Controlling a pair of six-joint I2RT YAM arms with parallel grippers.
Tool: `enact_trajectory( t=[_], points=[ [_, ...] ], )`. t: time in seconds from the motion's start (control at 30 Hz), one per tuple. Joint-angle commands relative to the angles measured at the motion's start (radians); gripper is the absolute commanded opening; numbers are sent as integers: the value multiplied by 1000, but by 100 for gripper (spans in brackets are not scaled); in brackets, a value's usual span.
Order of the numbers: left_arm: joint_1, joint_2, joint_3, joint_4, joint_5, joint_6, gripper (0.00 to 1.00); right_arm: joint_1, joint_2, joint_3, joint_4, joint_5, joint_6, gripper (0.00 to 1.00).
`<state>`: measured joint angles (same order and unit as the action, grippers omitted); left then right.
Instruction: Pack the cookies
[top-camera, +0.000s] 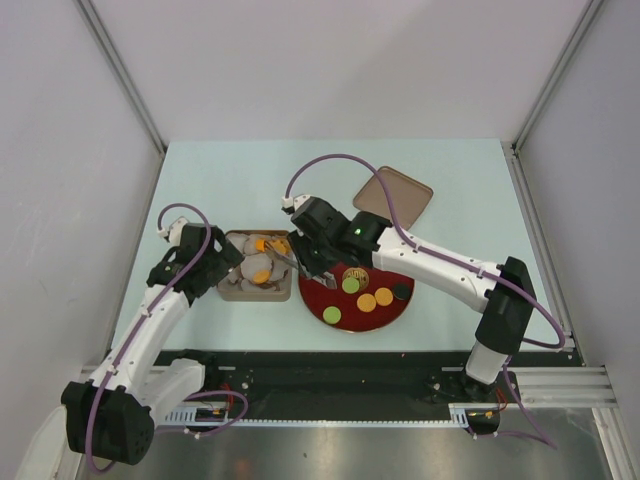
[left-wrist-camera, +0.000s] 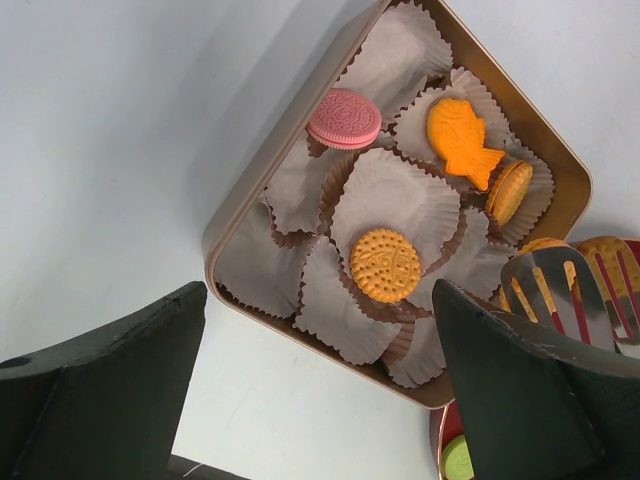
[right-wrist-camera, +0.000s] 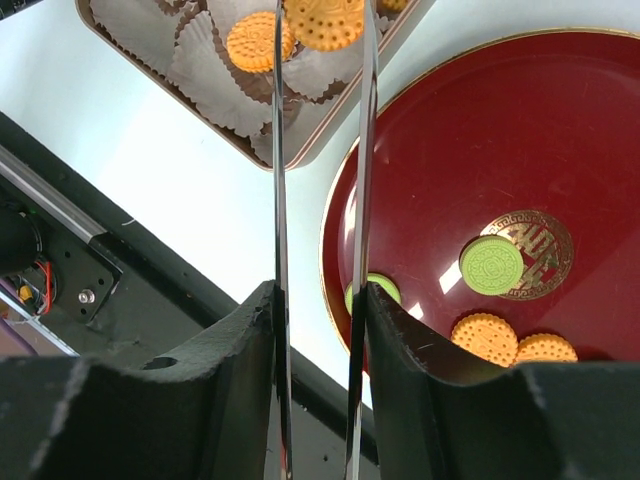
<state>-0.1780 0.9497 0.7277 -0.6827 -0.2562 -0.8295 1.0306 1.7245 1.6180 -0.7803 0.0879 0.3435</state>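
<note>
Tin (left-wrist-camera: 572, 188), table (top-camera: 250, 180) left: right jaws clamped on tongs (left-wrist-camera: 558, 290) pinching one orange cookie (right-wrist-camera: 325, 20) over its rim; best lowered level into an empty paper cup (left-wrist-camera: 300, 185) before release. Left jaws apart, idle. Count: plate (right-wrist-camera: 560, 130) five cookies (top-camera: 367, 302) (two orange, two green, one black); tin four (three orange, one pink).

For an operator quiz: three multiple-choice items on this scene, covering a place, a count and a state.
1. The left gripper is: A open, empty; B shut on a cookie; C shut on a spoon.
2. Green round cookies on the dark-red round plate? A one; B two; C four.
3. The pink round sandwich cookie lies: A in the gold square tin; B on that plate; C in that gripper.
A: its fingers stand apart. B: two show from above. A: tin walls surround it.
</note>
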Motion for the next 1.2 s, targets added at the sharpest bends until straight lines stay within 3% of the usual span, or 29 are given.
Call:
enact_trajectory(
  t=[0.0,0.2,0.53,0.8,0.93,1.17],
  points=[
    [3,-11,3,6,-8,15,100,-4,-3,51,19,-1,-9,42],
    [5,-9,-1,8,-8,15,100,-6,-6,52,16,6,-11,45],
    [3,-9,-5,9,-9,12,100,-6,-20,57,26,26,-1,59],
    [5,-14,-5,9,-8,10,100,-52,-143,13,30,140,35,54],
    [3,-9,-5,15,0,10,100,-148,-250,-104,49,167,83,48],
    [3,-3,-10,32,24,13,100,-283,-367,-256,19,193,97,47]
  ],
)
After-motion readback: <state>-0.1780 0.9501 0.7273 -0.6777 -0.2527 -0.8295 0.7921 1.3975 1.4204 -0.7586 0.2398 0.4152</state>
